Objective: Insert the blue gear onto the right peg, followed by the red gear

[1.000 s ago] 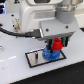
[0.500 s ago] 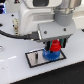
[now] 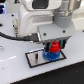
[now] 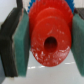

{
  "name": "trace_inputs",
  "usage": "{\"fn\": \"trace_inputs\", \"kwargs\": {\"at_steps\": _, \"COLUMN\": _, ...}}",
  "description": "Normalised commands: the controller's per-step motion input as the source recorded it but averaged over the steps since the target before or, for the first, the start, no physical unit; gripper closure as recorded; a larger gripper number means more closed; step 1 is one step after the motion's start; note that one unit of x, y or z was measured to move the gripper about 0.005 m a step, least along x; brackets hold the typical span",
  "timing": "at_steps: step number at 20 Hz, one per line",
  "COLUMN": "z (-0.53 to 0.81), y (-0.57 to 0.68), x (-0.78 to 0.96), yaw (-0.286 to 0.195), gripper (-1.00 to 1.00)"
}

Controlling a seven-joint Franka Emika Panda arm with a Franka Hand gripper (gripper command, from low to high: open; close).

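My gripper (image 3: 53, 48) is shut on the red gear (image 3: 54, 48), holding it just above the blue gear (image 3: 52, 55). The blue gear lies flat on the grey plate (image 3: 34, 58) with a black border, at the plate's end toward the exterior view's right. In the wrist view the red gear (image 4: 49, 38) fills the middle, clamped between two teal pads (image 4: 21, 42), its centre hole dark. A sliver of the blue gear (image 4: 31, 4) shows behind it. The right peg is hidden under the gears.
The plate rests on a white table (image 3: 20, 72). A black cable (image 3: 15, 37) runs along the arm on the exterior view's left. The arm's white body (image 3: 45, 20) looms over the plate.
The gripper with the red gear has dropped slightly toward the blue gear; otherwise the scene looks the same.
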Motion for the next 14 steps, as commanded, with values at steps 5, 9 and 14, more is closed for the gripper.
{"fn": "trace_inputs", "kwargs": {"at_steps": 5, "z": 0.46, "y": -0.16, "x": 0.27, "yaw": 0.0, "gripper": 1.0}}
{"fn": "trace_inputs", "kwargs": {"at_steps": 9, "z": 0.08, "y": -0.06, "x": 0.15, "yaw": 0.0, "gripper": 1.0}}
{"fn": "trace_inputs", "kwargs": {"at_steps": 14, "z": -0.03, "y": -0.06, "x": 0.19, "yaw": 0.0, "gripper": 1.0}}
